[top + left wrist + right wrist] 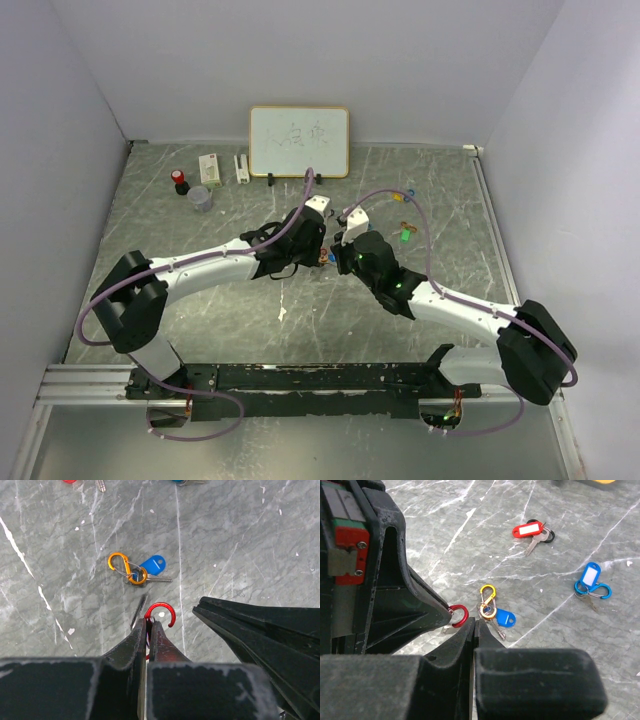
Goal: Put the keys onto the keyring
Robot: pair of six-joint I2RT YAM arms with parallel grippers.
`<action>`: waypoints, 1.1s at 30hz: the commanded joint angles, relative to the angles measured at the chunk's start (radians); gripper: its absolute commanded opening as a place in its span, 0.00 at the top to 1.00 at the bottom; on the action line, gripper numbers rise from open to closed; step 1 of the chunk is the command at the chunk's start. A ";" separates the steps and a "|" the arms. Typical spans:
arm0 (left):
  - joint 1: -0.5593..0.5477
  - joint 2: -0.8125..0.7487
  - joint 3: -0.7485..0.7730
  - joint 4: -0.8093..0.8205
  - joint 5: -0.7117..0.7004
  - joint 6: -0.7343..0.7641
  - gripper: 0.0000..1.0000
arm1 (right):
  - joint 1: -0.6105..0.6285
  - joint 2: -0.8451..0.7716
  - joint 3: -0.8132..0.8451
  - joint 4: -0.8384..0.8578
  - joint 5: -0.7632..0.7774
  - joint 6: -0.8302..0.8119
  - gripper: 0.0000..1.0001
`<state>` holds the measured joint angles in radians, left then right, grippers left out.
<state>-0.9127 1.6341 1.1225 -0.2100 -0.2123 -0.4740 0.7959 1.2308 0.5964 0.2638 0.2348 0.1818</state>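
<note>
My left gripper [149, 622] is shut on a red carabiner-shaped clip [167, 611], whose open hook sticks out past the fingertips well above the table. My right gripper [475, 623] is shut with its tips right beside that red clip [461, 615]; nothing shows between its fingers. Just beyond lies a blue key tag [152, 565] with a metal key, joined to an orange clip [120, 562]. The right wrist view also shows a red key tag [527, 530] with a key, and a blue-rimmed tag [591, 575] on a blue clip. The top view shows both grippers meeting at mid-table [330, 253].
A whiteboard [299, 141] stands at the back wall. A red-capped item [180, 181], a white box [210, 166] and a grey cup [200, 197] sit at back left. A green tag [406, 236] and yellow and blue bits [403, 196] lie at back right.
</note>
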 commanded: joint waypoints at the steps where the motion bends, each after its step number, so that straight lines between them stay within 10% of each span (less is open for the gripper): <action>1: -0.007 -0.039 -0.012 0.016 0.014 0.012 0.93 | 0.006 -0.024 0.003 0.005 0.018 -0.004 1.00; 13: -0.006 -0.044 -0.024 -0.010 -0.043 -0.003 0.93 | 0.004 0.002 0.008 -0.022 0.035 0.019 1.00; 20: 0.045 -0.062 -0.104 -0.025 -0.073 -0.052 0.93 | 0.006 0.110 0.038 -0.066 -0.025 0.095 0.59; 33: 0.122 -0.121 -0.206 -0.001 -0.056 -0.074 0.93 | 0.044 0.273 0.064 -0.117 -0.021 0.219 0.58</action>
<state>-0.7998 1.5391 0.9264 -0.2256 -0.2668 -0.5377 0.8261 1.4708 0.6319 0.1589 0.2119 0.3595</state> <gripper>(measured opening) 0.088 0.429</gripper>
